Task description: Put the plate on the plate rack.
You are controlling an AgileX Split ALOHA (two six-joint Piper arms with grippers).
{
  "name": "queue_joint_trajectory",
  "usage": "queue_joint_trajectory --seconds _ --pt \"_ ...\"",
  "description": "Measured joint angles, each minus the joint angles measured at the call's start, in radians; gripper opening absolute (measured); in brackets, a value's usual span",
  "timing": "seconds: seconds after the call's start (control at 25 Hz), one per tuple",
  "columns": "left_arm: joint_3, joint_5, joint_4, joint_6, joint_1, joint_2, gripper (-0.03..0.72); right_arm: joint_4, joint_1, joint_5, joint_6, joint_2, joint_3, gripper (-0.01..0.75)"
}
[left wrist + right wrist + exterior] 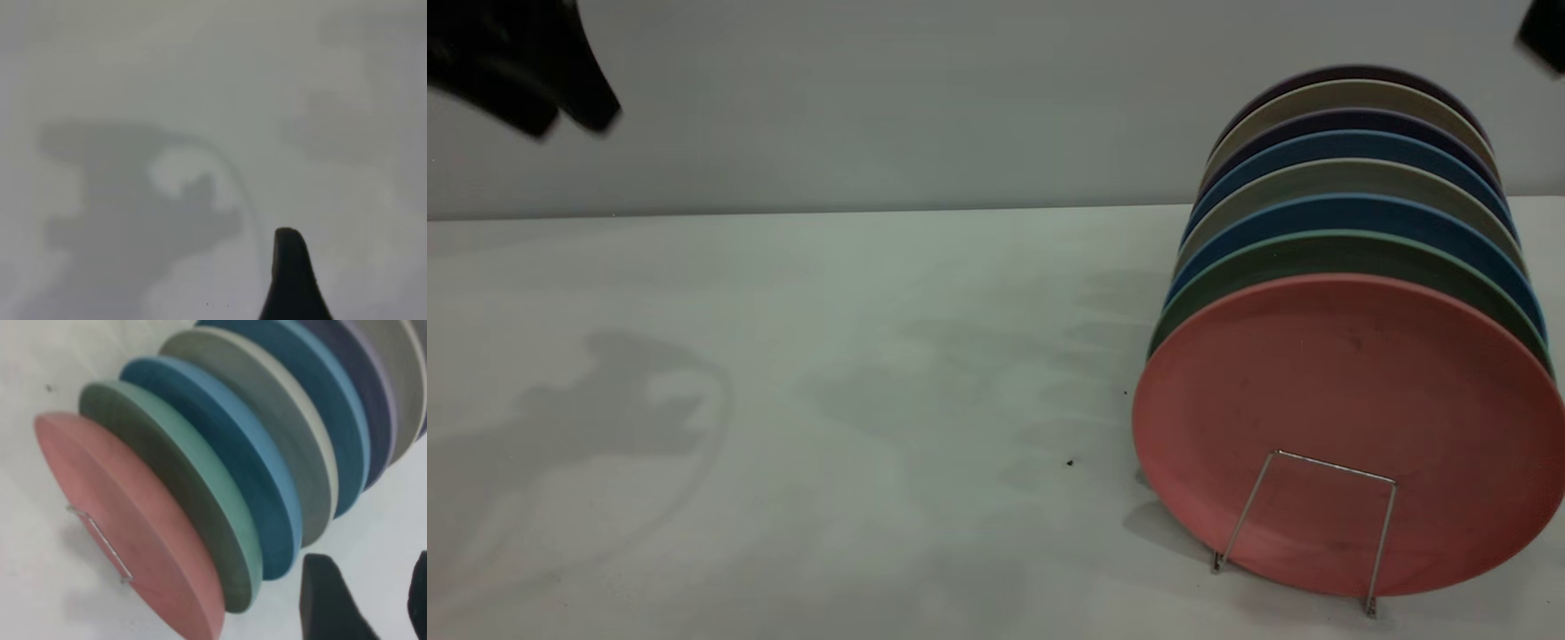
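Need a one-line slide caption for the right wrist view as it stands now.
Right claw, open, hovers above the pink plate standing upright at the front of the plate rack.

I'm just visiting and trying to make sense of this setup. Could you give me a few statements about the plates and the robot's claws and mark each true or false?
1. The pink plate stands on edge at the front of the row. True.
2. A wire loop of the plate rack stands in front of the pink plate. True.
3. The plate right behind the pink one is blue. False: it is the teal-green plate; a blue plate comes after that.
4. The right gripper is clamped on the pink plate. False: it is open, holds nothing and is clear of the plates.
5. The left gripper is touching the plates. False: it is raised at the far side, away from them.
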Motion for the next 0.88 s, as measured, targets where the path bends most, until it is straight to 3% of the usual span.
queue_joint_trajectory --seconds 0.24,0.56,0.88 --pt "0.001 0.057 0.000 0.000 0.000 -0.153 0.526 0.151 -0.006 0.049 -0.089 -0.182 0.000 0.285" --pt "0.009 0.186 0.000 0.000 0.000 -0.354 0.526 0.292 -0.006 0.226 -0.196 -0.395 0.000 0.283" --pt "0.169 0.200 0.000 -0.031 0.000 -0.612 0.526 0.386 -0.006 0.340 -0.217 -0.574 0.000 0.282"
